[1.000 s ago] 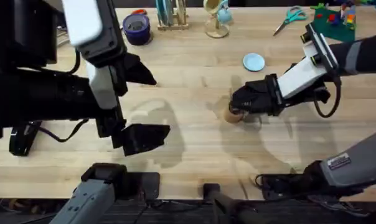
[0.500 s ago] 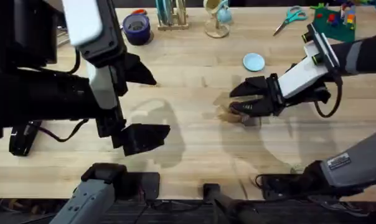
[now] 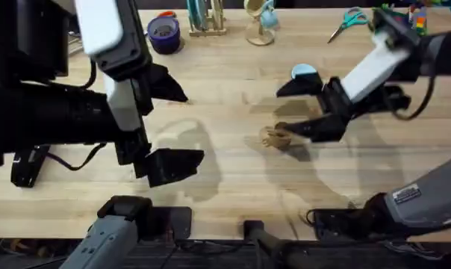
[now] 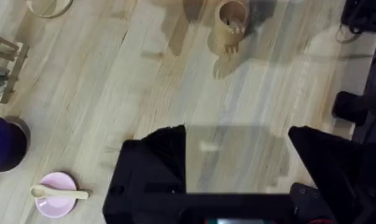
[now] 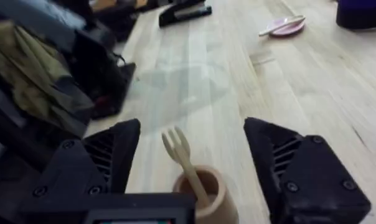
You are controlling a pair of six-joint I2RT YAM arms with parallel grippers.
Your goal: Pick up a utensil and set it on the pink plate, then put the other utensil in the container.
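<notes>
The container point(image 3: 276, 137), a short tan wooden cylinder, stands upright on the pale, straight-grained wooden counter point(image 3: 233, 168) near its middle. The wooden fork point(image 5: 183, 159) leans inside it, thin handle down and short prongs up above the rim. In the overhead view the fork's prongs can be made out.

The right gripper point(image 3: 306, 109) hangs just at the container's 2 o'clock, its black jaws spread wide and empty; the upper finger partly covers a light blue round plate point(image 3: 305, 71).

The left gripper point(image 3: 173, 125), at 9 o'clock from the container, well apart, has its black jaws open and holds nothing.

The left wrist view shows the small round pink plate point(image 4: 55, 194) with the pale round-ended wooden spoon point(image 4: 56, 193) lying flat across it, beside a dark blue tub point(image 4: 4, 142) cut off at the edge.
</notes>
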